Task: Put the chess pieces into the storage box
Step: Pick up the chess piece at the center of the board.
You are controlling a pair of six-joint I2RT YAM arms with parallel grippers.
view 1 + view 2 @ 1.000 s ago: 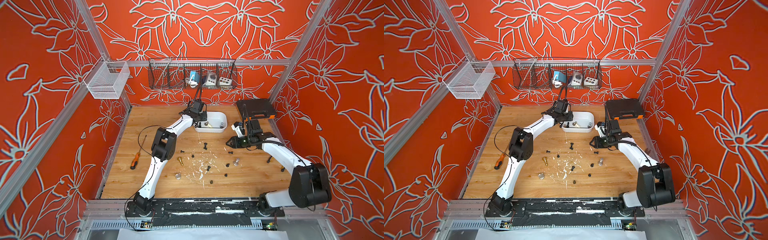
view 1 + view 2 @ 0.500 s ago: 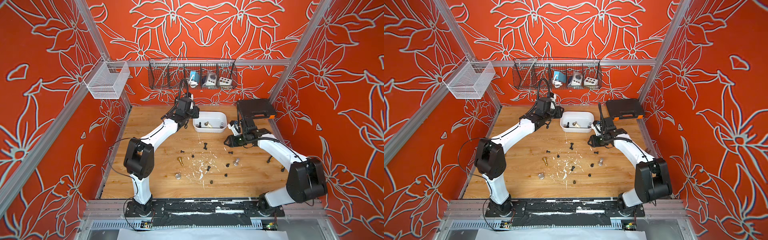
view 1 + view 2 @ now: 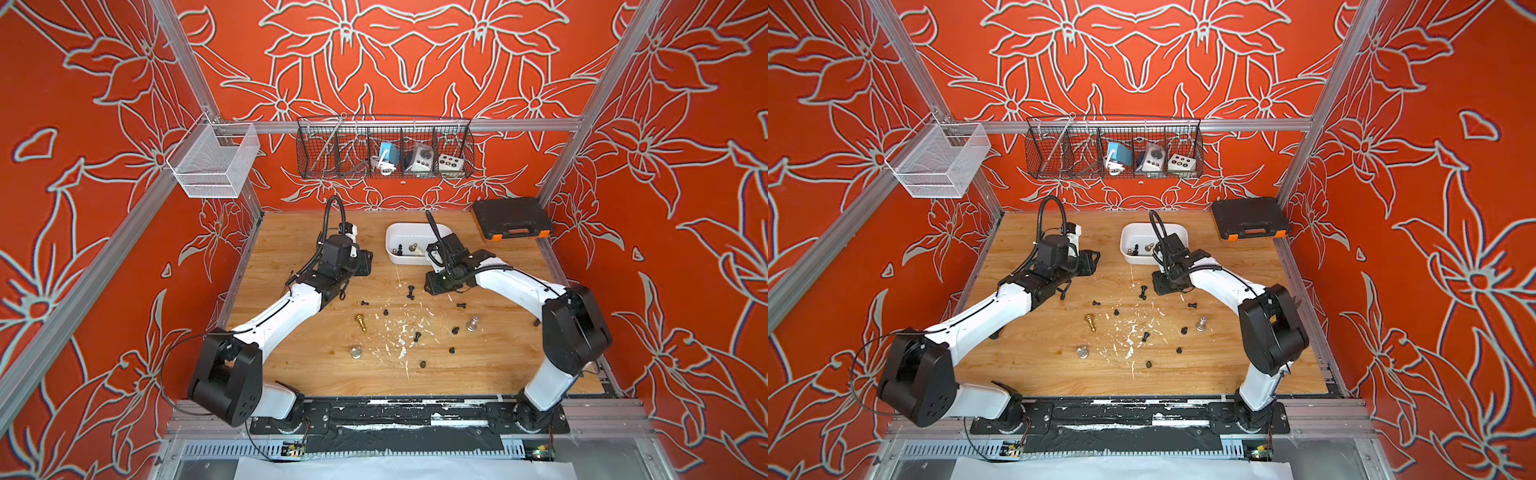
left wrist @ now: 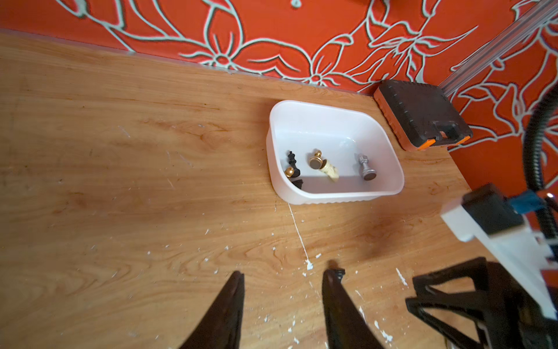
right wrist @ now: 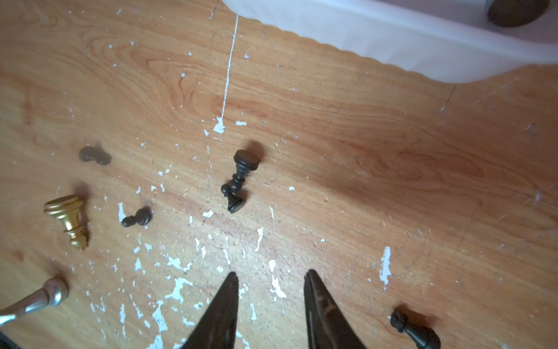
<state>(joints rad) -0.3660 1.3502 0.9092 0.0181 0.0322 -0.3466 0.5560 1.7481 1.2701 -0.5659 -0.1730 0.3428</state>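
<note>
The storage box (image 4: 338,193) sits at the back of the counter (image 3: 316,365) with a handful of chess pieces (image 4: 320,164) already lying in it, gold, silver, cream and black. Most of the small black ones, plus a gold and two silver, lie scattered in front of it within reach of either arm. The right fingers (image 5: 223,302) stand partly open and empty, tipped down toward two black pieces (image 5: 240,181) that touch each other just before the box, probably the next pick. The left arm (image 3: 282,316) stretches forward, elbow out, and the left fingers (image 4: 229,302) are likewise parted and empty, high over bare wood near the box.
</note>
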